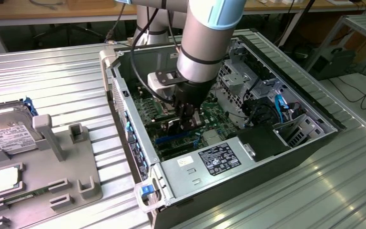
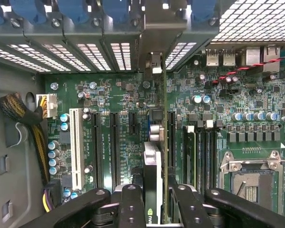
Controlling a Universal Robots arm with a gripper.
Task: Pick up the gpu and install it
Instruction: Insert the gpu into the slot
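We see one ribbed metal counter (image 1: 55, 71) carrying one open computer case (image 1: 247, 195), which lies on its side. One robot arm (image 1: 202, 43) reaches down into the case. Outside the case, on the exterior view's left, one grey fixture (image 1: 62, 167) stands on the counter, with one silver hard drive (image 1: 8, 133) at its far end.

Inside the case, the green motherboard (image 2: 123, 99) covers the floor, and one power supply (image 1: 218, 160) sits at the near end.

The single gpu (image 2: 152, 166) stands on edge above the motherboard, near the middle of the case. It runs from the end effector (image 2: 156, 194) toward the case's vented rear wall. The end effector's two black fingers (image 2: 130, 204) are closed partway and clamp the card from both sides.

To one side of the card we count one white expansion slot (image 2: 76, 147) and two long black slots (image 2: 96, 147). To the other side lies one open processor socket (image 2: 249, 183).

A braided cable bundle (image 2: 12, 107) hangs by the case wall, well away from the card. A red-and-black twisted wire (image 2: 249, 68) crosses near the rear ports. We cannot tell whether the card's lower edge touches a slot.
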